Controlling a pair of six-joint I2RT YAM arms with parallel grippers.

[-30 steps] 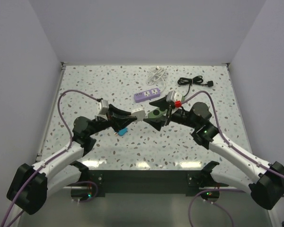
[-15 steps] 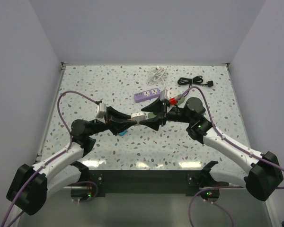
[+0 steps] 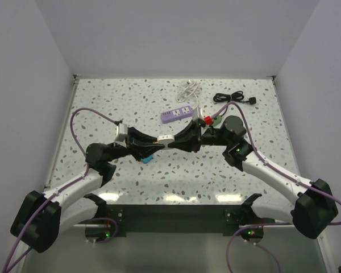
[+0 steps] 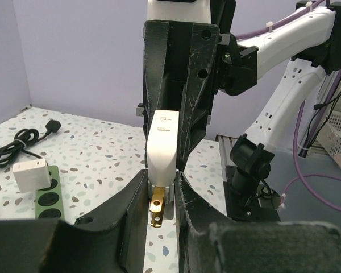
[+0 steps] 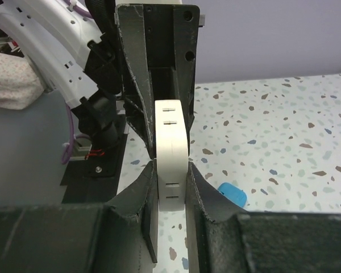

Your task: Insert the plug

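Right pincer [image 3: 181,139] has come in from wide open and is now clamped on the plug [image 5: 171,145]; left pincer [image 3: 152,144] hasn't let go, so both are closed on the same white body, held in the air over the surface [image 3: 244,165] between the two arms. Plug's long axis runs straight from one pincer to the other, about level. Brass blade [image 4: 157,206] sits down between the left fingers and points back at the left wrist, so the right has the blank rear end. Reads to me as a handover mid-way: once the left lets go, the blade end is free. Purple strip [image 3: 177,114] lies on the surface just beyond the right pincer, away from the bases, roughly midway between the two arms. Green strip [image 4: 48,196] also shows in the left wrist view, with a white block [image 4: 30,174] on it; can't tell which strip is the target. Either way the blade faces sideways, away from the purple strip, so the right wrist needs to turn it before going down.
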